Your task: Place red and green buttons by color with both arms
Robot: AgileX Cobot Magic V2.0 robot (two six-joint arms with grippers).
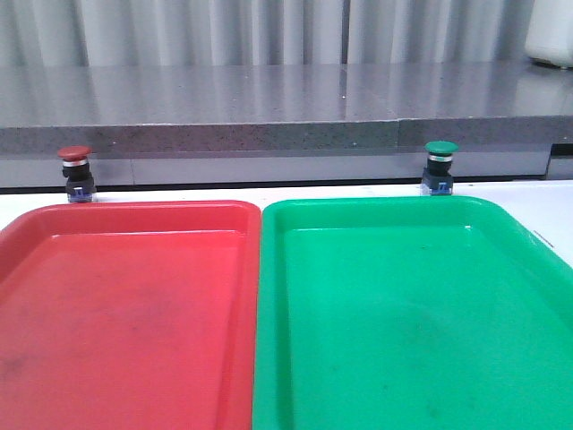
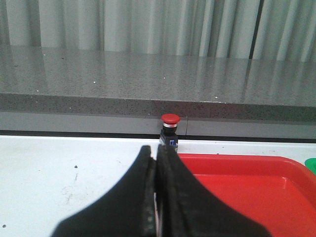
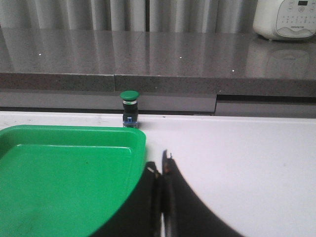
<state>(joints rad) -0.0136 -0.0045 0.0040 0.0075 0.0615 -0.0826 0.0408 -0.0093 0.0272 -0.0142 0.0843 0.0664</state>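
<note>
The red button [image 1: 75,173] stands upright on the white table behind the red tray [image 1: 54,224]; the left wrist view shows this red button [image 2: 170,129] just beyond the tray's far corner. The green button [image 1: 440,167] stands upright behind the green tray [image 1: 376,210], and in the right wrist view this green button [image 3: 129,108] is past the tray's far rim. My left gripper [image 2: 155,150] is shut and empty, well above the table short of the red button. My right gripper [image 3: 161,165] is shut and empty beside the green tray's corner. Neither arm shows in the front view.
Both trays [image 2: 276,165] [image 3: 74,136] lie side by side, touching, with nothing in them. A raised grey stone ledge [image 1: 269,116] runs along the back behind the buttons. A white appliance [image 3: 286,19] sits on that ledge at the right.
</note>
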